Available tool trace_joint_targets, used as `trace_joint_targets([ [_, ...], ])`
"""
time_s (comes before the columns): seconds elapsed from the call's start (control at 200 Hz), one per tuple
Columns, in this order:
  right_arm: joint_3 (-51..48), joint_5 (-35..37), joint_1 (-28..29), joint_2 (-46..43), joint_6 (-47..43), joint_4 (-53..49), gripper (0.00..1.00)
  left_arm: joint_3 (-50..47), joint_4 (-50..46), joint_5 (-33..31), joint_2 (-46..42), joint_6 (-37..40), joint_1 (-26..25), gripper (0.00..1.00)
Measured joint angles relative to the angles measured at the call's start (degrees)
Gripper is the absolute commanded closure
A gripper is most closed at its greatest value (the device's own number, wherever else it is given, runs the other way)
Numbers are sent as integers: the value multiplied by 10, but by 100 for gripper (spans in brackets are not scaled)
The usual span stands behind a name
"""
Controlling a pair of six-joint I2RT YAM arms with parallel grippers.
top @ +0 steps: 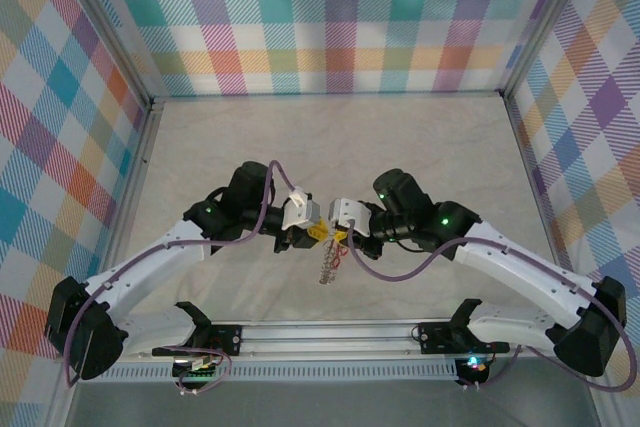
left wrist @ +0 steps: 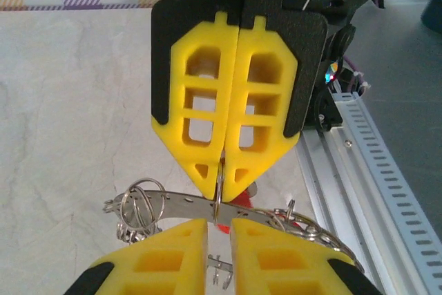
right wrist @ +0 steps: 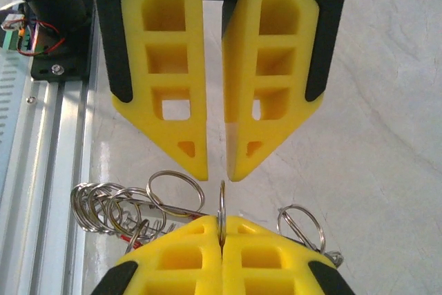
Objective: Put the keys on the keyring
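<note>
With the right claw [right wrist: 221, 224] clamped on a thin ring [right wrist: 221, 202] of the keyring [top: 328, 265] dangling between both claws over the table [top: 300, 137], the narrowly parted left claw [right wrist: 217, 170] should close squarely.

Pale mottled table [top: 330, 147], metal rail [top: 330, 332] along edge

keyring [top: 327, 267] shiny grey metal; jaws matt yellow plastic; table [left wrist: 69, 101] smooth.
</note>
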Motion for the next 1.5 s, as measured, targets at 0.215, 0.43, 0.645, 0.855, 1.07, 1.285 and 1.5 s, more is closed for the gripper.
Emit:
trace_joint_targets([
  [0.215, 0, 4, 0, 6, 0, 10, 100, -37, 52, -14, -24, -19, 0, 81],
  [0.43, 0, 2, 0, 9, 3, 33, 100, -38, 84, -16, -24, -32, -5, 82],
  [0.645, 0, -1, 1, 10, 5, 35, 100, -38, 102, -20, -18, -43, -12, 96],
  [0.855, -3, -1, 2, 3, 11, 28, 100, -38, 99, -20, -17, -33, -17, 100],
  [1.07, -21, 0, 4, -29, 20, 41, 76, -40, 93, -10, -28, -39, -23, 100],
  [1.285, -32, 9, 4, -91, 30, 47, 76, -46, 130, -1, -43, -100, -22, 100],
  [1.5, -47, 4, 4, -102, 48, 51, 81, -75, 210, 15, -49, -165, -22, 100],
])
